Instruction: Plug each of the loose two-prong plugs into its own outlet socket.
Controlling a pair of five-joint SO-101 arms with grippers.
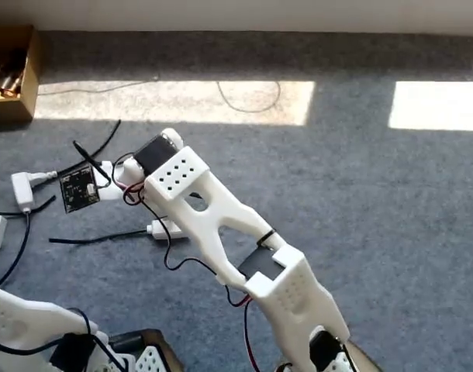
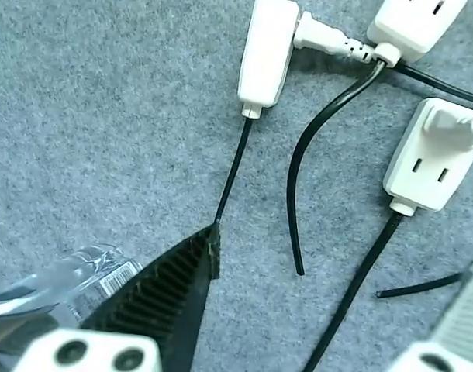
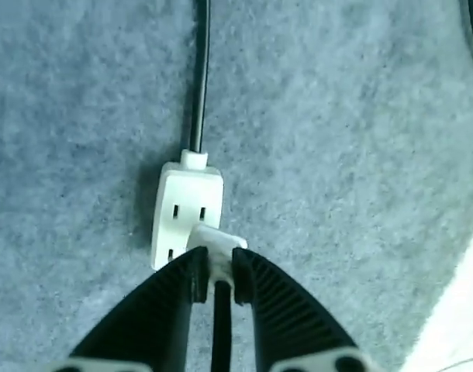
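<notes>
Two prongs to line up: my right claw (image 3: 219,275) is clamped on the plug (image 3: 213,242), outlet (image 3: 186,203) just ahead, so I'd push straight, no twisting.

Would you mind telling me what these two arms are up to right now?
The right hand is shut on a white two-prong plug and holds it against the face of a white outlet socket lying on the grey carpet. The left hand hangs open above the carpet near another socket, which appears to have a plug in its end.
</notes>
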